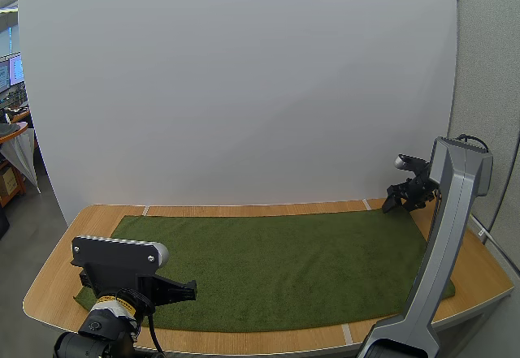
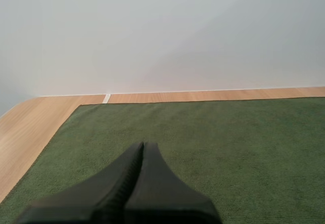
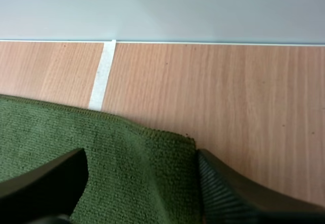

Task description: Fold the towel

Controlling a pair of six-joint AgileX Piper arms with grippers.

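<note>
A dark green towel point(image 1: 284, 265) lies spread flat over most of the wooden table point(image 1: 252, 209). My left gripper point(image 1: 188, 291) hovers low over the towel's near left part, its fingers pressed together into one dark wedge point(image 2: 142, 148) with green cloth point(image 2: 228, 148) stretching ahead of it. My right gripper point(image 1: 398, 202) is at the towel's far right corner. In the right wrist view its fingers point(image 3: 56, 176) stand wide apart on either side of that corner point(image 3: 152, 158), which sits slightly bunched between them, not pinched.
A white backdrop wall point(image 1: 244, 90) rises right behind the table's far edge. Bare wood borders the towel on the far side point(image 3: 228, 92) and left side point(image 2: 25, 137). White tape marks point(image 3: 101, 74) cross the wood. The table's front edge is rounded.
</note>
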